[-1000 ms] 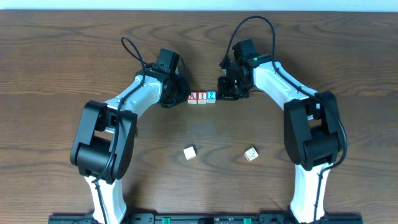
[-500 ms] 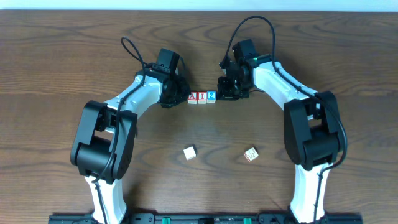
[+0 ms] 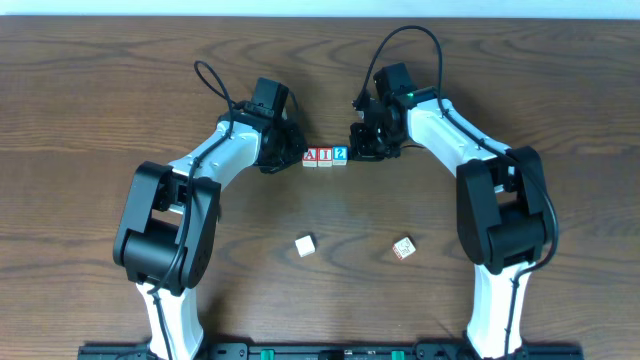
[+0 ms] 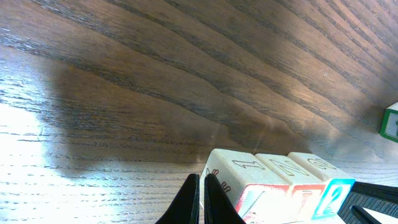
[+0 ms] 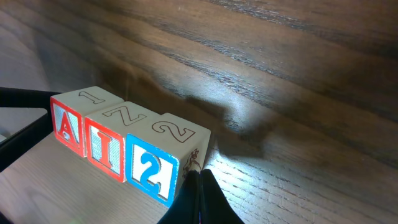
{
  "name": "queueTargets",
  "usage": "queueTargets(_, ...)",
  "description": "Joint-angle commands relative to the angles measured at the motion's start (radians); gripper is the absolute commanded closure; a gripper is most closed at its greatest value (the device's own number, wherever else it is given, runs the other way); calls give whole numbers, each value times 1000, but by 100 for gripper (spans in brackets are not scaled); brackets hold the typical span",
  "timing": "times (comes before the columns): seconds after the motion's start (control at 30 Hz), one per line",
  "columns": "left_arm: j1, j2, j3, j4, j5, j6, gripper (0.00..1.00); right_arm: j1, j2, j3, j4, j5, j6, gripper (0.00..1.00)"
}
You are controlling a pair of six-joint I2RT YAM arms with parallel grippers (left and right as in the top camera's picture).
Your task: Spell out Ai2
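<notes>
Table (image 3: 100, 100): dark brown wood with strong grain running across it. It is glossy, and both wrist views show bright glare patches and soft shadows. A thin pale strip runs along the top edge of the overhead view, beyond the table's far side. No other part of the room shows.

Three cubes stand in a tight row at the table's centre, toward the far side, touching side to side: A block (image 3: 310, 155) with a red letter, I block (image 3: 325, 155) also red, 2 block (image 3: 341, 154) blue. The right wrist view reads A, I, 2 from left to right.

Left gripper (image 3: 290, 155) sits low at the A end of the row, its fingers (image 4: 200, 199) pressed together just beside the cube. I cannot tell whether they touch it.

Right gripper (image 3: 362, 148) sits at the 2 end, fingers (image 5: 200, 199) likewise pressed together and holding nothing, tips at the cube's lower corner.

Two loose cubes lie nearer the arm bases, well apart from the row: pale cube (image 3: 305, 244) and reddish cube (image 3: 403, 248).
</notes>
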Motion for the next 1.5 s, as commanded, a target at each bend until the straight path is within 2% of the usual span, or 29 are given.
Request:
queueTargets(0.0,-5,8,-2,2,12,-19,94,11,13,4,0,-12,11,99)
queueTargets(0.5,8,5,-1,0,-15,-13,94,0,11,11,-14,24,10,98)
queueTargets(0.77,53,-32,56,-80,-25,69,94,-16,-36,118,-122,140,-13,98)
queueTargets(0.9,57,-133,127,-160,-116,134,94,-16,-103,214,-177,198,-27,98)
queueTargets(1.07,57,-304,185,-201,-123,211,94,-16,-228,329,-211,210,-54,98)
queueTargets(1.17,57,-436,188,-202,-133,254,94,-16,-323,365,-210,211,-55,98)
queueTargets(1.33,57,-640,188,-233,-236,329,94,-16,-502,375,-224,280,-61,99)
queueTargets(1.37,57,-683,188,-247,-261,348,94,-16,-539,375,-235,299,-62,96)
queueTargets(1.4,57,-724,188,-259,-290,364,93,-16,-583,375,-250,317,-62,89)
queueTargets(1.43,57,-762,188,-272,-317,379,78,-16,-617,375,-264,329,-61,69)
queueTargets(1.47,57,-803,188,-282,-342,393,46,-16,-657,375,-279,334,-62,49)
